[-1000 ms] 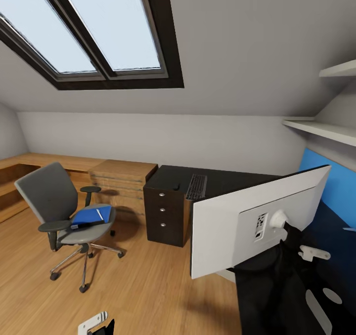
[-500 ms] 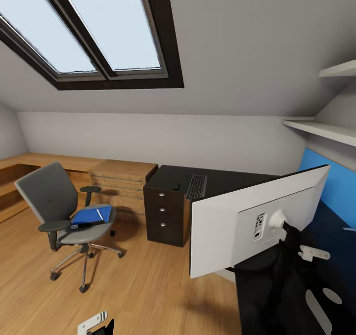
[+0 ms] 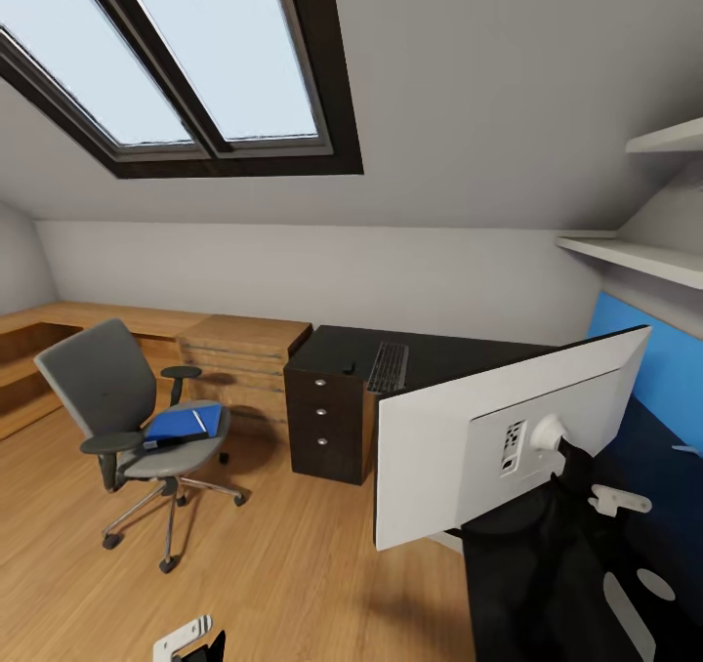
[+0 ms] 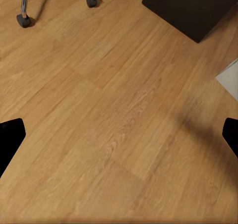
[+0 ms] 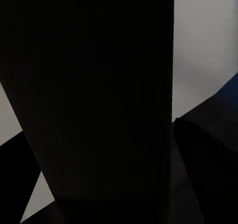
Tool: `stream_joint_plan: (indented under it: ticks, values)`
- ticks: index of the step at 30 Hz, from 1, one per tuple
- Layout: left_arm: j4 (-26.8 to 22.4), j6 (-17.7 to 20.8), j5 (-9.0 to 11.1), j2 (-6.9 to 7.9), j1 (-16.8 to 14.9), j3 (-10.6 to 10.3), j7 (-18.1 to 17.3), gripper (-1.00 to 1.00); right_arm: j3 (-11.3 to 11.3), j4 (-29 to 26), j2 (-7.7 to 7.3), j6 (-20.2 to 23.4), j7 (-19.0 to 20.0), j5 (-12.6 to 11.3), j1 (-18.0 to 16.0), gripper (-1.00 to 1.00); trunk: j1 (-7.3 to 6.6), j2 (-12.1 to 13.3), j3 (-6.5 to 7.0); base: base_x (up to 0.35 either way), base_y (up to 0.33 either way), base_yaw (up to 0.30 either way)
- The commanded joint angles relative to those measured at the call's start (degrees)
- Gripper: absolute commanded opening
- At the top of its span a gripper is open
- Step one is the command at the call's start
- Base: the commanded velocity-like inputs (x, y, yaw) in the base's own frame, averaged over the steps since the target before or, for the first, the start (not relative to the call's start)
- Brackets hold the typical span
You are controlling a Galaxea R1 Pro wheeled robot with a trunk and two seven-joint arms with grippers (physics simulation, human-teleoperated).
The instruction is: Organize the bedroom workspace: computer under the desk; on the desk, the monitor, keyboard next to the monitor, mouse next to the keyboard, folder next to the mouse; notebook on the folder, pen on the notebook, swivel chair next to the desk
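Observation:
The monitor [image 3: 439,447] hangs tilted above the floor, its white back toward me, with my right gripper [image 3: 569,462] at its black stand; that stand's neck [image 5: 99,100] looms close in the right wrist view. Beyond it stands the black desk [image 3: 332,348], carrying the grey keyboard [image 3: 389,369] and a small dark lump, the mouse [image 3: 349,368]. At the left, the grey swivel chair [image 3: 98,384] holds the blue folder [image 3: 176,424] with a slim pale item lying on it. My left gripper [image 3: 186,638] hangs low over the wooden floor [image 4: 119,125], open and empty.
A light wooden drawer cabinet [image 3: 239,350] stands between the chair and the desk. White shelves [image 3: 635,252] and a blue surface [image 3: 664,369] are at the right. Chair casters [image 4: 23,20] and the desk's drawer unit [image 4: 193,6] edge the floor under my left gripper.
The whole view has barely shifted. The monitor sits a touch further left in the picture. The left gripper has not moved.

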Motion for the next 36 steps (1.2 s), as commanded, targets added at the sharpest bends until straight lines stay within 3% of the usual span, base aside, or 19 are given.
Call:
stream_joint_plan:
  ticks: [1, 21, 36]
  values:
    - [0.0, -0.1, 0.6, -0.02, 0.0, 0.1, -0.1, 1.0, 0.0, 0.1, 0.0, -0.1, 0.5, -0.6, 0.0, -1.0, 0.01, -0.1, -0.08, -0.006, 0.0, 0.0]
    - [0.0, -0.1, 0.6, -0.02, 0.0, 0.1, -0.1, 1.0, -0.3, 0.1, -0.08, -0.1, 0.5, -0.6, 0.0, -1.0, 0.01, -0.1, -0.08, -0.188, -0.151, 0.0]
    - [0.0, -0.1, 0.6, -0.02, 0.0, 0.1, -0.1, 1.0, -0.3, 0.1, -0.02, -0.1, 0.5, -0.6, 0.0, -1.0, 0.01, -0.1, -0.08, -0.084, -0.013, 0.0]
